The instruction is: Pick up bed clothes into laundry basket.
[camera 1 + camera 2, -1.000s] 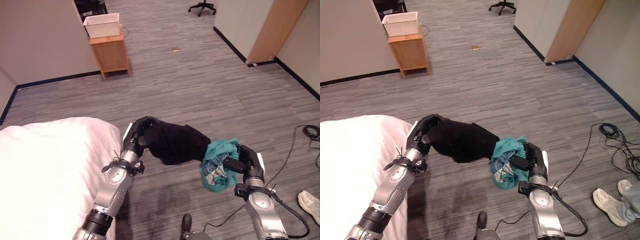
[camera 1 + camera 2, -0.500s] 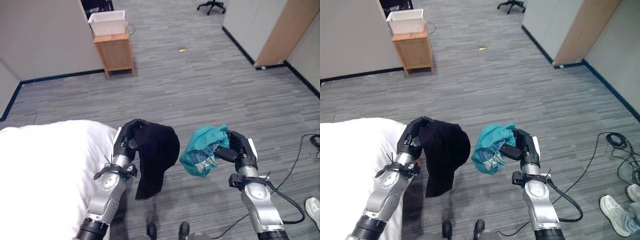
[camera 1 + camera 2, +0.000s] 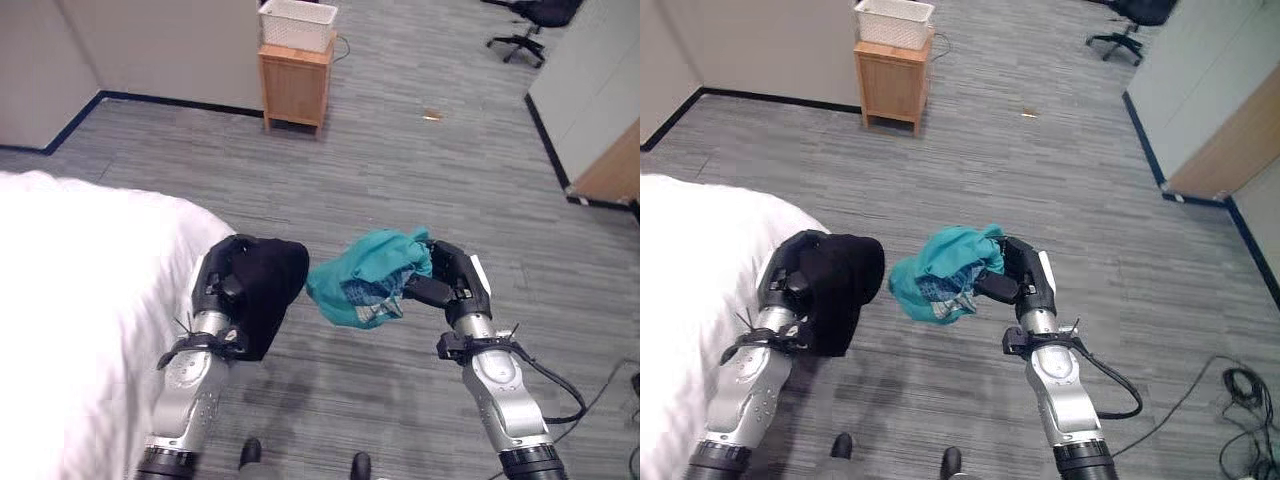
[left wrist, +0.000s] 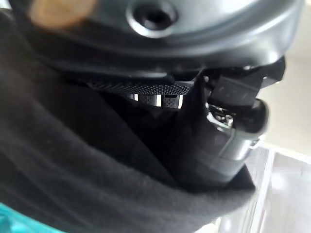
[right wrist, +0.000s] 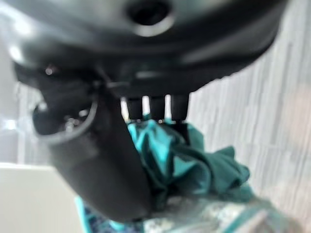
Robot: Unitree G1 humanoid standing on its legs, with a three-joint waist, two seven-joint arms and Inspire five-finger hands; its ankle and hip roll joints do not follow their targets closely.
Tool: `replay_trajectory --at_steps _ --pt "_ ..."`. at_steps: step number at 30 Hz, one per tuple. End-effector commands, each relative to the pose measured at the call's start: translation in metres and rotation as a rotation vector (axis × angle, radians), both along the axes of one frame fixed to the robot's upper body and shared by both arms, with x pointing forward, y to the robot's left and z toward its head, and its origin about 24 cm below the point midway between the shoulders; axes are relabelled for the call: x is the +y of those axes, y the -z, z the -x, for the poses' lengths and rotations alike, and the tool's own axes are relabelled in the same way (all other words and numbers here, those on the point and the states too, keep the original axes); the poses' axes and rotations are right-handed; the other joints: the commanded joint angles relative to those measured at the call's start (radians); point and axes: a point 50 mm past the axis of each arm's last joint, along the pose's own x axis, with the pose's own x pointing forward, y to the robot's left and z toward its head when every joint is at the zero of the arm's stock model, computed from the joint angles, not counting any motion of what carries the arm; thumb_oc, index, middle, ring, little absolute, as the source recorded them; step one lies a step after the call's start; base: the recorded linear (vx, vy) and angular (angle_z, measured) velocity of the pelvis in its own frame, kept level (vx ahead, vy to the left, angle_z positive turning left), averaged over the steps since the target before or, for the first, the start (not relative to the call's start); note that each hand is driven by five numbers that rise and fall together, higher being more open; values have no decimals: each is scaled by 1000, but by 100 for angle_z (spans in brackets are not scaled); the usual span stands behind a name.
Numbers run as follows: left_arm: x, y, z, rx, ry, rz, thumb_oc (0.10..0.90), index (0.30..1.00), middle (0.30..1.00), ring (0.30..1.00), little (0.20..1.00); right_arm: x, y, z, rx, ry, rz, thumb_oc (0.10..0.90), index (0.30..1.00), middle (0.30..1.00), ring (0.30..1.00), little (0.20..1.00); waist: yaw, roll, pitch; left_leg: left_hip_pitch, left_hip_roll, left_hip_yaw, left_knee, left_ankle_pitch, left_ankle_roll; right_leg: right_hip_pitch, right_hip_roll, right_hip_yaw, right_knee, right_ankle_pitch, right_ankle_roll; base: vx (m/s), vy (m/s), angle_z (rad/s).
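Black garment (image 3: 262,290), teal garment (image 3: 365,287)

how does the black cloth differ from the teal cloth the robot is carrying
The plain black cloth is in the left hand, hanging down beside the white bed. The bunched teal cloth, with a patterned patch on its underside, is in the right hand, held out over the grey floor. Both are gripped in curled fingers, off the floor.

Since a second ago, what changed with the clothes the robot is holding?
The black garment no longer stretches across to the teal garment; it is now bunched at the left hand, with a gap between the two. The view has swung too, so the white basket on the wooden cabinet sits elsewhere in it. Both hands, the right hand too, still grip their clothes.
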Motion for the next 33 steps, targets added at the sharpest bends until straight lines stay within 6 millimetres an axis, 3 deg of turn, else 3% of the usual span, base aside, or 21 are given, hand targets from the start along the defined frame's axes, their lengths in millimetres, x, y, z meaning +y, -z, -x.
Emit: replay_trajectory --at_steps 1,6,12,20,23,28,30,33 --pt "1 -74 -9 -382 32 -10 400 300 300 300 300 -8 -59 5 -315 0 -18 400 300 300 300 300 -28 3 -92 -4 -105 65 37 -168 33 22 -46 -1 13 -90 33 45 -79 57" --pt "11 -66 -7 -349 -9 -62 400 300 300 300 300 -14 -53 11 -304 48 -31 400 300 300 300 300 -49 28 -124 43 -139 63 -79 -168 65 -5 -28 17 20 -91 37 28 33 0" --pt "22 -63 -1 -335 -55 -87 400 300 300 300 300 -13 -41 14 -257 51 -39 400 300 300 300 300 -53 30 -141 106 -144 71 -138 -173 83 -2 -32 30 36 -99 41 45 53 -8" --pt "34 -56 5 -305 -116 -109 400 300 300 300 300 -14 -43 14 -268 62 -38 400 300 300 300 300 -51 29 -149 141 -146 83 -164 -181 90 8 -35 42 34 -103 49 35 39 -4" --pt "60 -56 17 -304 -233 -148 400 300 300 300 300 -22 -42 19 -263 91 -28 400 300 300 300 300 -46 24 -149 150 -150 85 -160 -195 96 14 -38 49 31 -103 54 59 43 -9" --pt "80 -59 28 -314 -330 -183 400 300 300 300 300 -29 -42 23 -266 119 -26 400 300 300 300 300 -39 24 -148 147 -157 89 -155 -205 101 10 -45 54 32 -100 61 45 51 -9" --pt "84 -62 30 -324 -358 -185 400 300 300 300 300 -30 -44 22 -274 126 -23 400 300 300 300 300 -34 25 -146 143 -161 94 -146 -216 107 1 -52 57 47 -102 69 43 73 -4" --pt "86 -67 29 -350 -379 -175 400 300 300 300 300 -29 -49 20 -295 118 -23 400 300 300 300 300 -30 35 -129 137 -165 97 -126 -239 131 -67 -68 67 199 -123 84 7 86 -7"
